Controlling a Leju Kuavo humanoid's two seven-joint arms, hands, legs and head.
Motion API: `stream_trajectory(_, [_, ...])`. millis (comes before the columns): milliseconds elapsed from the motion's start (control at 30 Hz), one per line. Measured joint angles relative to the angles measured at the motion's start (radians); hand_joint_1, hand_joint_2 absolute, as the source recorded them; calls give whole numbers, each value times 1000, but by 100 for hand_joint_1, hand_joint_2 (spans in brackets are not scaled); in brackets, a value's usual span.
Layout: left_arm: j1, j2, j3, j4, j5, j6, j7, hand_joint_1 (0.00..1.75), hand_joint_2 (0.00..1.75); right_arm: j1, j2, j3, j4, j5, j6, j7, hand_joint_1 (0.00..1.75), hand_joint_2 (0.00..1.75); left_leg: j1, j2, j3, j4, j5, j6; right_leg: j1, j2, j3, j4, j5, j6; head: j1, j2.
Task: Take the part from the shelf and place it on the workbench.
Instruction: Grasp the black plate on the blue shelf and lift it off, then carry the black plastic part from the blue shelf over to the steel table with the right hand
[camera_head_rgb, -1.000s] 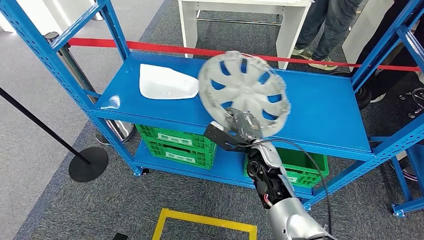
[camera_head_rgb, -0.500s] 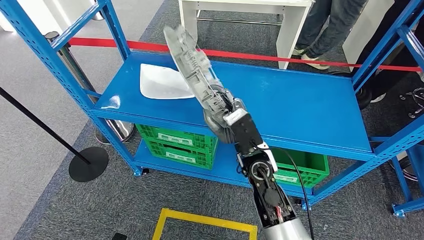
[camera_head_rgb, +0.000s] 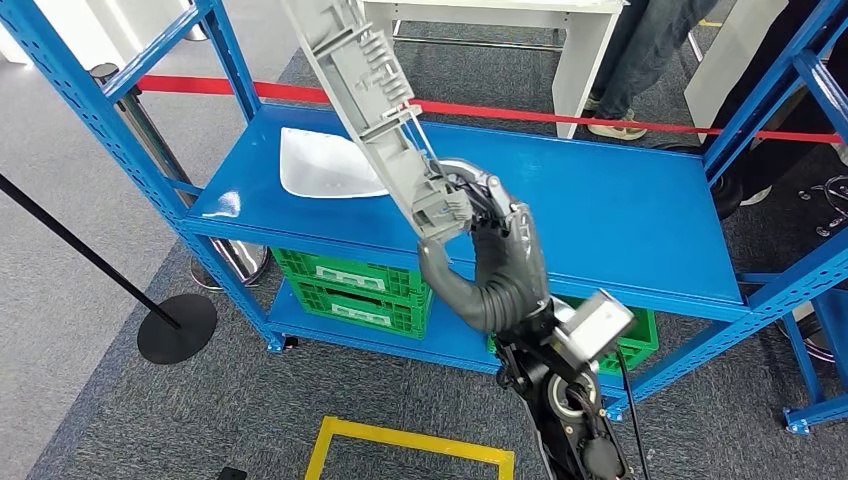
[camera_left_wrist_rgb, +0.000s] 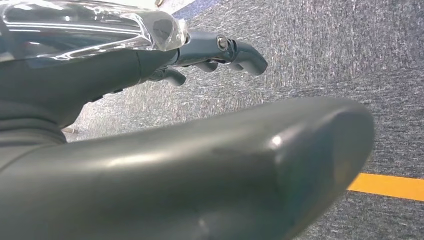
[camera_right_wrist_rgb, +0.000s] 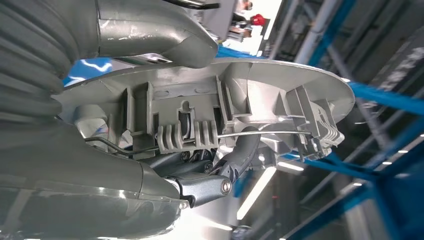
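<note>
Hubcap (camera_head_rgb: 365, 95) swung edge-on — long axis now upper-left, right hand (camera_head_rgb: 480, 225) fingers (camera_right_wrist_rgb: 235, 160) grasping its rim, left hand (camera_left_wrist_rgb: 150, 75) fingers clenched.

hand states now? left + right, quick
Left hand: holds nothing, fingers curled in, hanging over the carpet.
Right hand: grips the hubcap by its rim, lifted edge-on above the blue shelf.

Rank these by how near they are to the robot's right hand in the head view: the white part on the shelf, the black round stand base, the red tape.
From the right hand:
1. White part, on the shelf top just left.
2. Red tape, behind the shelf.
3. Black stand base, on the floor far left.
</note>
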Motion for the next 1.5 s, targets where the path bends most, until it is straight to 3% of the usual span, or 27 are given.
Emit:
stream_trajectory(200, [0, -1, 6, 0, -2, 2, -6, 0, 0, 17, -21, 11, -70, -7, 0, -1, 175, 175, 0, 0, 0, 0, 0, 0, 0, 0, 0, 0, 0, 0, 0, 0])
stream_trajectory(233, [0, -1, 6, 0, -4, 3, -11, 0, 44, 23, -25, 13, -82, -10, 0, -2, 175, 175, 0, 0, 0, 0, 0, 0, 0, 0, 0, 0, 0, 0, 0, 0])
stream_trajectory(300, [0, -2, 7, 0, -7, 5, -22, 0, 44, 37, -33, 15, -112, -18, 0, -6, 175, 175, 0, 0, 0, 0, 0, 0, 0, 0, 0, 0, 0, 0, 0, 0])
stream_trajectory(333, [0, -2, 7, 0, -7, 6, -27, 0, 87, 45, -38, 16, -128, -22, 0, -7, 175, 175, 0, 0, 0, 0, 0, 0, 0, 0, 0, 0, 0, 0, 0, 0])
stream_trajectory(367, [0, -2, 8, 0, -7, 7, -33, 0, 87, 52, -42, 17, -145, -25, 0, -9, 175, 175, 0, 0, 0, 0, 0, 0, 0, 0, 0, 0, 0, 0, 0, 0])
stream_trajectory(433, [0, -4, 9, 0, -7, 9, -43, 0, 175, 66, -51, 17, -178, -30, 0, -10, 175, 175, 0, 0, 0, 0, 0, 0, 0, 0, 0, 0, 0, 0, 0, 0])
stream_trajectory(1500, [0, -11, 64, 0, 33, 21, -92, 0, 175, 105, -95, 36, -244, -60, 23, 21, 175, 175, 0, 0, 1, 0, -1, 0, 0, 0, 1, 0, 0, 0, 0, 0])
